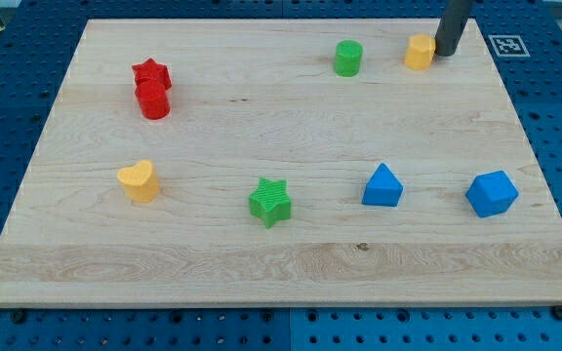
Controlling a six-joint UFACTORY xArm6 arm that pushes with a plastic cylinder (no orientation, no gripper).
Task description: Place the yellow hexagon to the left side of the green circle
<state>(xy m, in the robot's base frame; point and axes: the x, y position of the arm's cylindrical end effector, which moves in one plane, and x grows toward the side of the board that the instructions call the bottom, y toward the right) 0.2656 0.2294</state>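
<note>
rod's lower end, my tip [446, 53], touches the right side of the yellow hexagon [420, 52]; no jaws to open or close.
yellow hexagon sits right of the green circle [348, 58], near the board's [291, 263] top edge.

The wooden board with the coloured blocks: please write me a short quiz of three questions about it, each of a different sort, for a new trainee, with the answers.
1. True or false: the yellow hexagon already lies on the view's left of the green circle.
2. Multiple choice: my tip is (A) beside the yellow hexagon, on its right in the view; (B) between the two blue blocks; (C) on top of the green star.
3. Fill in: directly below the red star in the view, touching it, stands a red ____.

Key: 1 false, it lies on the right. 2 A. 3 cylinder.
</note>
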